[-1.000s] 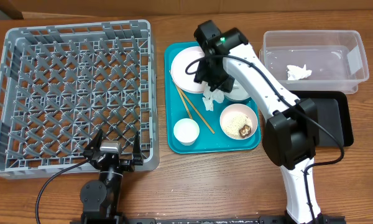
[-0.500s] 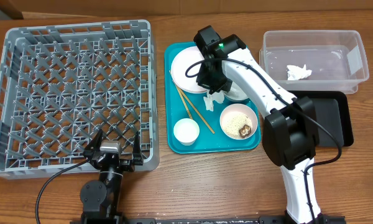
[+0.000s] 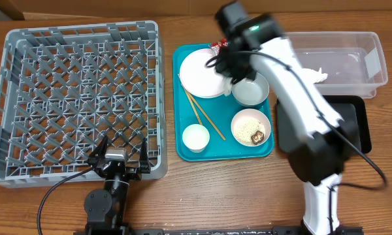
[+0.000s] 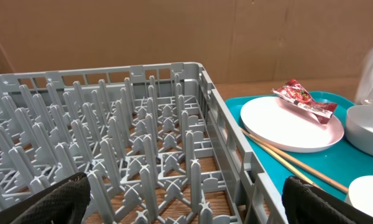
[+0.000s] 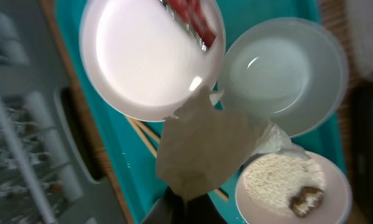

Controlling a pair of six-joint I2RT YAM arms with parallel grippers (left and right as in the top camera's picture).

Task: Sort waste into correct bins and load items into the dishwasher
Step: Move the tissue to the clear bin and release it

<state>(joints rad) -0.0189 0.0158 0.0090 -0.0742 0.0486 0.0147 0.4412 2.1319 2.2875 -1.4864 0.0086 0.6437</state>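
Observation:
My right gripper [image 3: 227, 68] is shut on a crumpled white tissue [image 5: 202, 146] and holds it above the teal tray, over the gap between the white plate [image 3: 199, 73] and the empty bowl [image 3: 251, 91]. Its jaws show in the right wrist view [image 5: 189, 202]. A red wrapper [image 3: 217, 47] lies on the plate's far edge. The second bowl [image 3: 250, 126] holds rice and a brown lump [image 3: 257, 136]. Chopsticks [image 3: 204, 116] and a small cup [image 3: 195, 138] lie on the tray. My left gripper [image 4: 186, 205] is open and empty at the front edge of the grey dish rack [image 3: 78, 91].
The teal tray [image 3: 183, 153] sits between the rack and the bins. The clear tub [image 3: 333, 46] at back right holds another tissue [image 3: 317, 75]. The black tray [image 3: 353, 124] lies in front of it, partly under my right arm.
My right gripper has risen off the teal tray with the tissue and swung back and to the right. The left arm has not moved.

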